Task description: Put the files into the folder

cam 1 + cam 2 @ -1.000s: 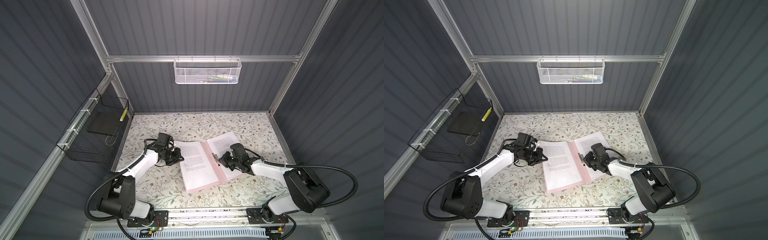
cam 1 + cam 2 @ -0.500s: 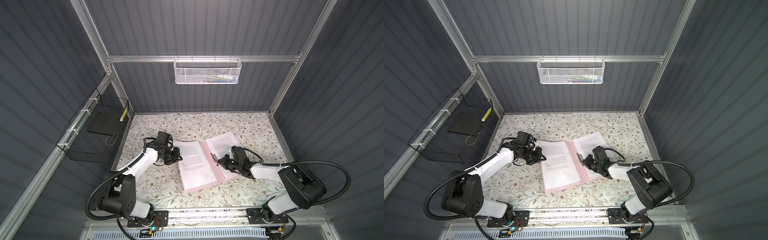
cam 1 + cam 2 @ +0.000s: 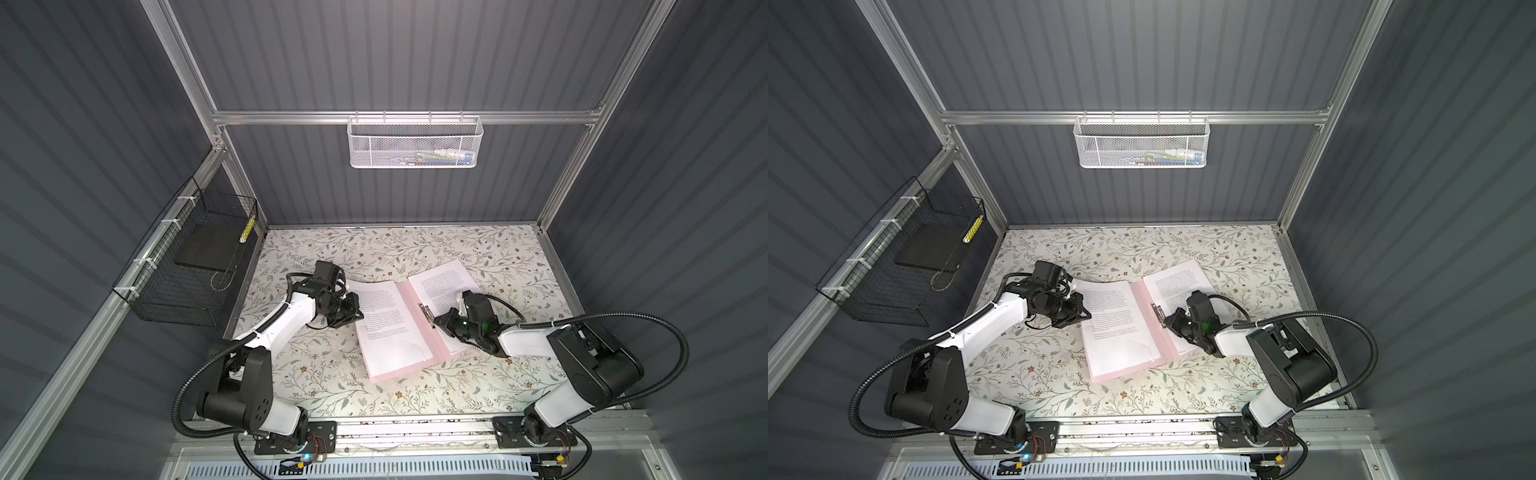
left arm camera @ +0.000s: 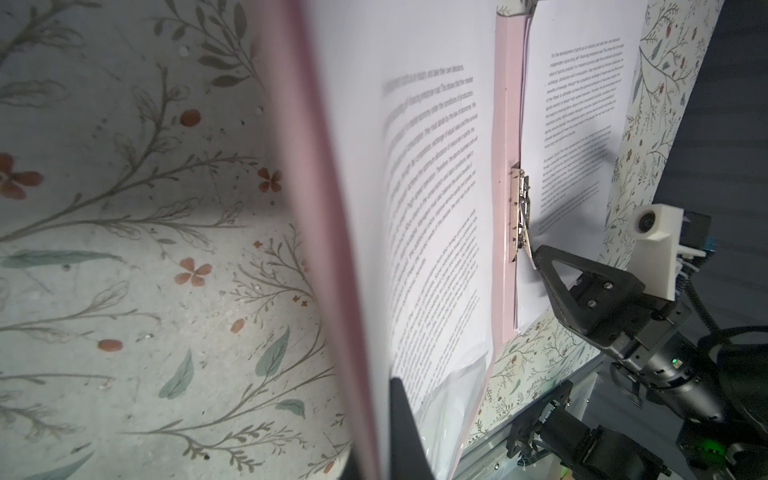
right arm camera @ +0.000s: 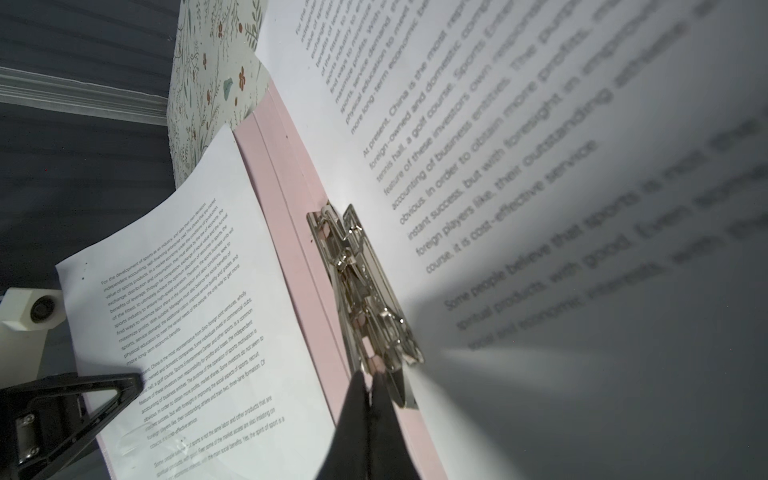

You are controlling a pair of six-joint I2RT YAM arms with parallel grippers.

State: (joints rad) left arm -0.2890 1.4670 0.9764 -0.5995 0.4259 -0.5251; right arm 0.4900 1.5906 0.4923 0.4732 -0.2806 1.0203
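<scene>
One folder (image 3: 419,332) was seen open mid-worktop (image 3: 332,382), margins bare. Its left edge was gripped by the left end effector (image 3: 360,310), its clip (image 3: 427,311) by the right end effector (image 3: 436,321). Two stacks of files (image 3: 382,316) were counted.

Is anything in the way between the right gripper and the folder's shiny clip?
No, nothing I can see. The right gripper is shut right on the end of the folder's metal clip, touching it.

Desk (image 3: 374,249): back strip and front strip free for passage. Centre: blocked by open folder (image 3: 409,299) with files (image 3: 380,316) spread on both halves. Folder's left edge: taken by left pincer (image 3: 358,311), clamped there. Spine clip (image 3: 427,312): taken by right pincer (image 3: 436,322), closed on it. Beyond left edge: wire basket (image 3: 183,291).
</scene>
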